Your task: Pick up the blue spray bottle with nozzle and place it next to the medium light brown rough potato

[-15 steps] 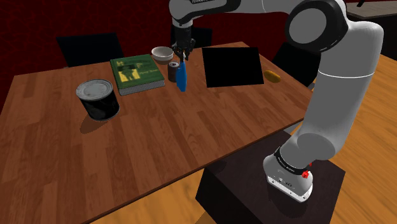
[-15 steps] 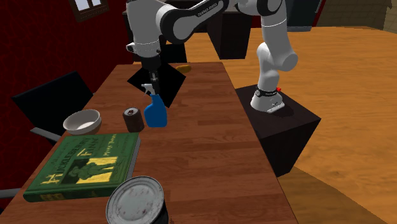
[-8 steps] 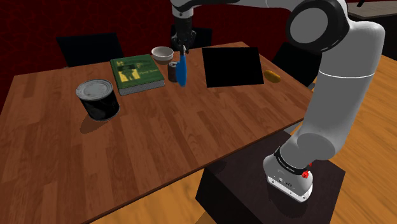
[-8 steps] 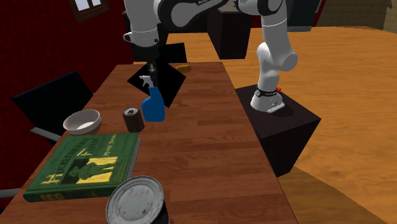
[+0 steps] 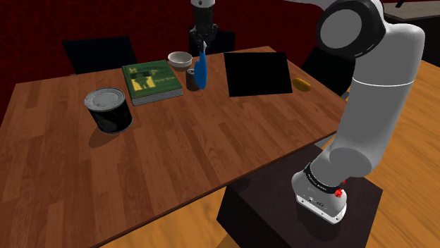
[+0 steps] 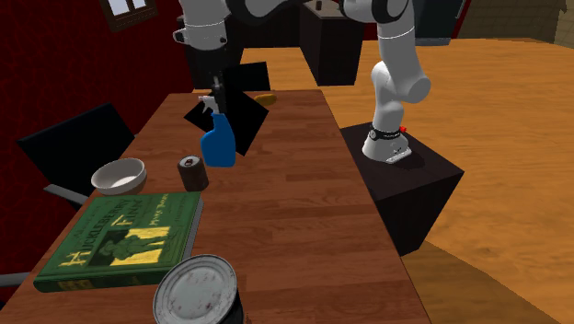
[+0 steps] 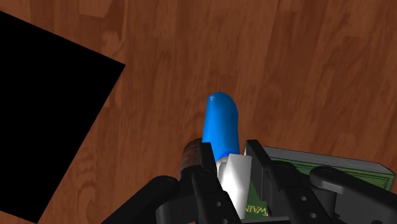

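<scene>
The blue spray bottle (image 5: 200, 70) (image 6: 218, 145) (image 7: 221, 127) hangs above the wooden table, clear of the surface. My gripper (image 5: 200, 46) (image 6: 217, 92) (image 7: 232, 170) is shut on its white nozzle, the black fingers clasping it from both sides. The light brown potato (image 5: 302, 85) (image 6: 267, 97) lies near the far corner of the table, beyond the flat black square (image 5: 257, 73) (image 6: 234, 110) (image 7: 44, 121). The bottle is between the small brown can and the black square, well short of the potato.
A small brown can (image 5: 191, 79) (image 6: 190, 172) stands just beside the bottle. A green book (image 5: 151, 80) (image 6: 124, 241), a white bowl (image 5: 180, 60) (image 6: 119, 175) and a large dark tin (image 5: 108, 109) (image 6: 197, 293) sit on the table. My stand (image 5: 300, 204) borders the table edge.
The gripper has risen with the spray bottle in it, lifting the bottle off the table beside the small brown can.
</scene>
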Available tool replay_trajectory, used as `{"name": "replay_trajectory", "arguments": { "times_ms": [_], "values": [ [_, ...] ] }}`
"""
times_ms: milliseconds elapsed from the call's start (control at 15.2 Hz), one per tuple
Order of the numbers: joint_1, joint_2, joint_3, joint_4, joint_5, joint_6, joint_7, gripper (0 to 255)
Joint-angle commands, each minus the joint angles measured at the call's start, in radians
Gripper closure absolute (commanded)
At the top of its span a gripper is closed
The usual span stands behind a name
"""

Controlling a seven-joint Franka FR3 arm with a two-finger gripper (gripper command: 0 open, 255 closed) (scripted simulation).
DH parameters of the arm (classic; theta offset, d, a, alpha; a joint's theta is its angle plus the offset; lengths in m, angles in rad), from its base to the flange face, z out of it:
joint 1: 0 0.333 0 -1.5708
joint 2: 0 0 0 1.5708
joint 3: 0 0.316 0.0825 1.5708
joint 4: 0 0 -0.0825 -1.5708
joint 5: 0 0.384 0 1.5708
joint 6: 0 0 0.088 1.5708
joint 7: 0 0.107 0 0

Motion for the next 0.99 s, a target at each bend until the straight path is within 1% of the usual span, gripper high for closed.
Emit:
{"name": "replay_trajectory", "arguments": {
  "times_ms": [0,396,660,924],
  "values": [
    [0.002,0.0,0.0,0.032,0.0,-0.032,-0.001,255],
    [0.007,0.022,0.001,0.145,-0.002,-0.123,-0.006,255],
    [-0.054,-0.108,-0.019,-0.048,0.014,-0.055,-0.075,255],
    [-0.107,-0.211,-0.048,-0.191,0.026,-0.009,-0.152,255]
  ]
}}
